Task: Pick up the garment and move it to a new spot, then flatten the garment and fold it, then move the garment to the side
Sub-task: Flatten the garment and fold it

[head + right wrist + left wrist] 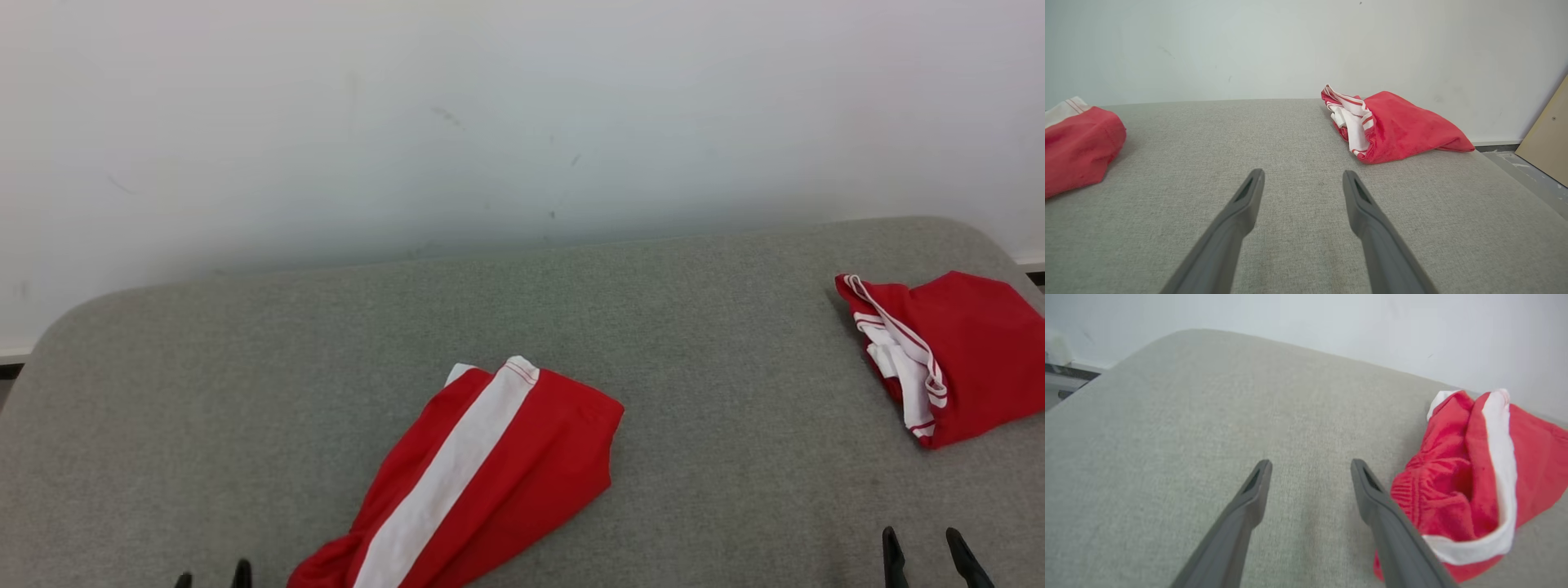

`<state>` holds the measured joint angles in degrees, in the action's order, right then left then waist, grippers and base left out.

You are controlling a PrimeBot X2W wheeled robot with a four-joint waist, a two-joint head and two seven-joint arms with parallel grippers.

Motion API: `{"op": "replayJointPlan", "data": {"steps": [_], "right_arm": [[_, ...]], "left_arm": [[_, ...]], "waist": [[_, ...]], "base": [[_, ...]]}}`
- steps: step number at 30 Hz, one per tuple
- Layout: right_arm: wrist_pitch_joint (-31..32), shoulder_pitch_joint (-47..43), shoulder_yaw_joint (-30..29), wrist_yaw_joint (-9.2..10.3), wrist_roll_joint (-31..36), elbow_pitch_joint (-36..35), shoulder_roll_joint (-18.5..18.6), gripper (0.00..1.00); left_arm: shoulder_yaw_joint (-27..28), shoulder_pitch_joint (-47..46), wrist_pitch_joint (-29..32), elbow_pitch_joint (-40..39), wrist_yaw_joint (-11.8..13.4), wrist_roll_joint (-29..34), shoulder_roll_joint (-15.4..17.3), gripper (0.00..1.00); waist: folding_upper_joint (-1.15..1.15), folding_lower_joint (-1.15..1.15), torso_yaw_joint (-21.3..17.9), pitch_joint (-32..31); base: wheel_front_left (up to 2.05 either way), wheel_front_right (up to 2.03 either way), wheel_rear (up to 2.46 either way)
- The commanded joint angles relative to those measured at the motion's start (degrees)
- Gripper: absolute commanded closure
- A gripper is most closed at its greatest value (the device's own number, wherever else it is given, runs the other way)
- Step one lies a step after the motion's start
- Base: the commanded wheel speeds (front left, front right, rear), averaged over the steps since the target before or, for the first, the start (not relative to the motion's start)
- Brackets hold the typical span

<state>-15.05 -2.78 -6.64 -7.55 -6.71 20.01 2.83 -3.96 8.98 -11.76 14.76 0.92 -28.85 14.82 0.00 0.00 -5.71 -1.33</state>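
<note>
My left claw [1310, 465] and right claw [1300, 173] both gape empty, while the red garment [490, 474] lies crumpled on the grey table [245, 367] at my left claw's two o'clock, light, limp and likely best pinched by its gathered waistband [1406, 494].

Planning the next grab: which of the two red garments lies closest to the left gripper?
The red garment with the broad white stripe, lying just beside the left gripper. The other garment, bunched with thin stripes, sits far right.
</note>
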Motion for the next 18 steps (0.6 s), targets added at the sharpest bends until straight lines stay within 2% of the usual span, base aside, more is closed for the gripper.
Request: {"op": "replayJointPlan", "data": {"steps": [1, 5, 8, 11, 18], "right_arm": [[-0.12, -0.40, 0.01, 0.15, -0.02, -0.24, 0.18, 0.00], [-0.12, 0.26, 0.39, 0.15, 0.08, -0.07, 0.18, 0.00], [-0.12, 1.12, 0.89, 0.15, 0.20, 0.03, 0.17, 0.00], [-0.12, 1.83, 1.47, 0.15, 0.15, -0.10, 0.18, 0.00], [-0.12, 3.05, 1.50, 0.15, -0.07, -0.58, 0.19, 0.00]], "left_arm": [[-0.37, -1.05, -0.16, -2.72, 0.05, 0.93, 0.24, 0.00], [-3.48, -4.44, 2.40, -8.53, -0.70, 1.77, -0.91, 0.00], [-6.48, -8.82, 4.73, -9.48, -1.39, 2.67, -1.60, 0.00], [-10.01, -13.18, 6.75, -7.15, -2.98, 3.93, -2.62, 0.00], [-13.00, -21.43, 8.41, 1.25, -5.44, 4.11, -3.76, 0.00]], "waist": [[0.00, 0.00, -0.33, 0.14], [0.00, 0.00, -1.43, 0.50], [0.00, 0.00, -2.77, 0.98], [0.00, 0.00, -4.58, 1.69], [0.00, 0.00, -8.83, 3.42]], "base": [[0.00, 0.00, 0.00], [0.00, 0.00, 0.00], [0.00, 0.00, 0.00], [0.00, 0.00, 0.00], [0.00, 0.00, 0.00]]}}
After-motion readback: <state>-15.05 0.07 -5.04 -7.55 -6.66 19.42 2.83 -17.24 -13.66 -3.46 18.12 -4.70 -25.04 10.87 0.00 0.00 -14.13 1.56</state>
